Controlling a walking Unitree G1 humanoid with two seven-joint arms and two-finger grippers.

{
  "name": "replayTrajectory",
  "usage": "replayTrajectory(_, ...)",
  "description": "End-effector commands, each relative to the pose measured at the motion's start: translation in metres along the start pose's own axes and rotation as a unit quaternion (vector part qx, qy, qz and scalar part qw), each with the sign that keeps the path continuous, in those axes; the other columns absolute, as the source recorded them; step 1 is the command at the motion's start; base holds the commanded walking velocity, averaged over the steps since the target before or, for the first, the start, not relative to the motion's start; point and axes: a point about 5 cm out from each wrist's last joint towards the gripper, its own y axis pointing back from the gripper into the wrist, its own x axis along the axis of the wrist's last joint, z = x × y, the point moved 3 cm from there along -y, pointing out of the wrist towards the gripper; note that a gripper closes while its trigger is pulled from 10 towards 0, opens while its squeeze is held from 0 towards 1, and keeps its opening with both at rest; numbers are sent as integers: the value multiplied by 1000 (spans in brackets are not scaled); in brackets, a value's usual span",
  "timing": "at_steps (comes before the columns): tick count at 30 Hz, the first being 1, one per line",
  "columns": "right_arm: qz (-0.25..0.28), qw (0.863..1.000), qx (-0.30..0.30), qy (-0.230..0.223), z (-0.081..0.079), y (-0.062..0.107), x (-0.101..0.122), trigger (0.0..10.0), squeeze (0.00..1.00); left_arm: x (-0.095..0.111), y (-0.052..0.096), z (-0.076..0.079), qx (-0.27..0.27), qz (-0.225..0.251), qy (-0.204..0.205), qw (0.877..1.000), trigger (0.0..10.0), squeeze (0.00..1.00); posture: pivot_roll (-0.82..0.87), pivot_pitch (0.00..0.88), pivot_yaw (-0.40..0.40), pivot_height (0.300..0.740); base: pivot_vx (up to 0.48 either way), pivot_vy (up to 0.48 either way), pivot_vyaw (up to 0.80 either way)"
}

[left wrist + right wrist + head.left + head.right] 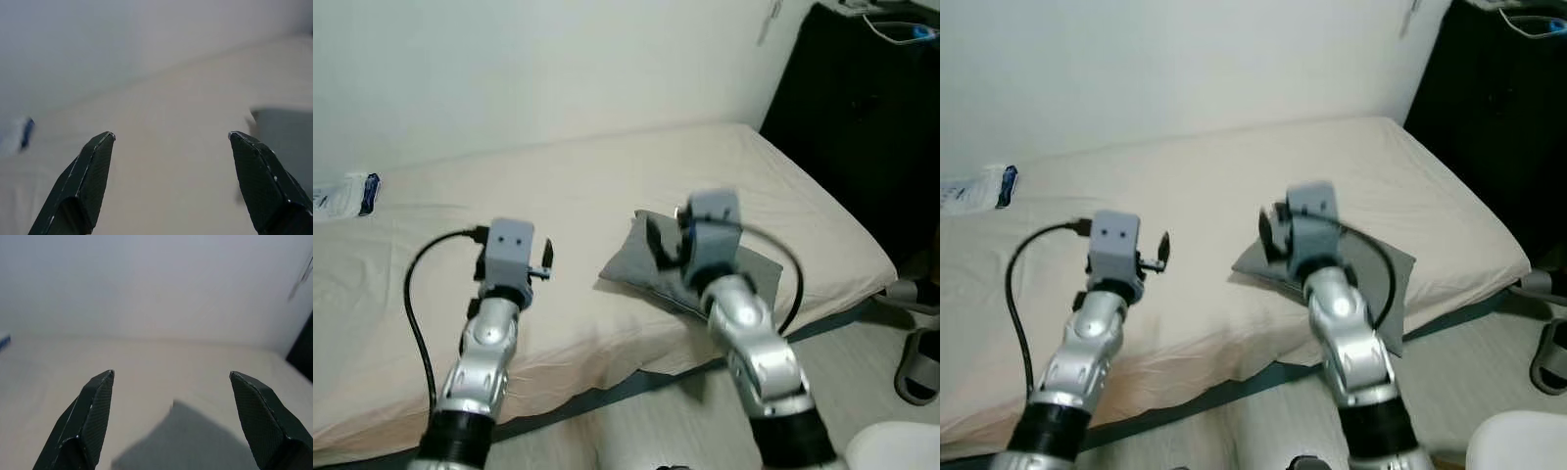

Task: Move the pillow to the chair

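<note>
Fingers of the left gripper [171, 142] are hanging spread above bare bed [587, 176]; right gripper [171, 377], equally wide, is hovering over the grey pillow [651, 269] near the mattress edge. Pinching only cloth risks slipping.

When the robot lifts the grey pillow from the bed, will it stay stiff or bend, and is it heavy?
The grey pillow lies flat and thin on the bed, so it is probably soft and would sag from one pinched edge. It looks light for its size. Its cloth cover seems unlikely to slip. The open right gripper hangs above it.
</note>
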Motion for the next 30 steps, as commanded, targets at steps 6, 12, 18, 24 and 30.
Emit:
replayTrajectory(6, -96, 994, -27, -38, 16, -24, -55, 10000, 0, -22, -12, -7, 5, -42, -5, 999, 10000, 0, 17, 95, 12, 740, 0, 0, 0)
replayTrajectory(12, -166, 982, -92, 14, 47, -14, -85, 10000, 0, -30, -8, -9, 21, -47, 2, 999, 10000, 0, -7, 112, 3, 740, 0, 0, 0)
replayTrajectory(18, -120, 985, -123, 9, 69, -1, -73, 10000, 0, -39, 5, -24, 61, -44, 17, 997, 10000, 0, -26, 127, -1, 740, 0, 0, 0)
replayTrajectory(24, -65, 989, -129, 7, 76, 6, -65, 10000, 0, -40, 12, -31, 73, -37, 35, 996, 10000, 0, -25, 134, -13, 740, 0, 0, 0)
replayTrajectory(30, -46, 991, -125, 17, 77, 7, -59, 10000, 0, -39, 18, -34, 77, -34, 33, 996, 10000, 0, -21, 151, -28, 740, 0, 0, 0)
